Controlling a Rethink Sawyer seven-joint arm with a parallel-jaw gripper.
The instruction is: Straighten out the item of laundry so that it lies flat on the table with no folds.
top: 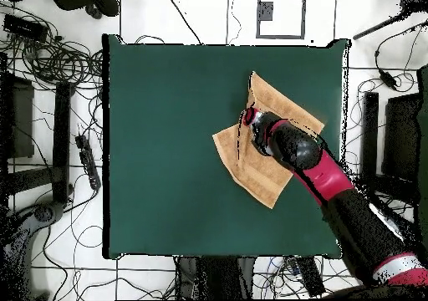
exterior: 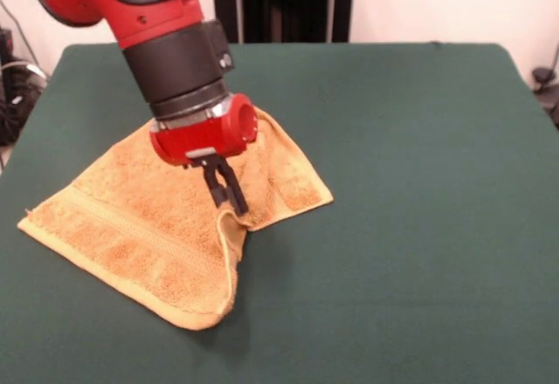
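We have the tool [exterior: 229, 199] clenched on the towel's [exterior: 131, 227] raised ridge; drag toward five o'clock, low over the tabletop [exterior: 419, 183].

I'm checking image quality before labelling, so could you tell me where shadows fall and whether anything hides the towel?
Front view: soft even light; a faint shadow lies on the table beside the towel near the hand. Overhead view: the arm covers part of the towel; the hand is not discernible there.
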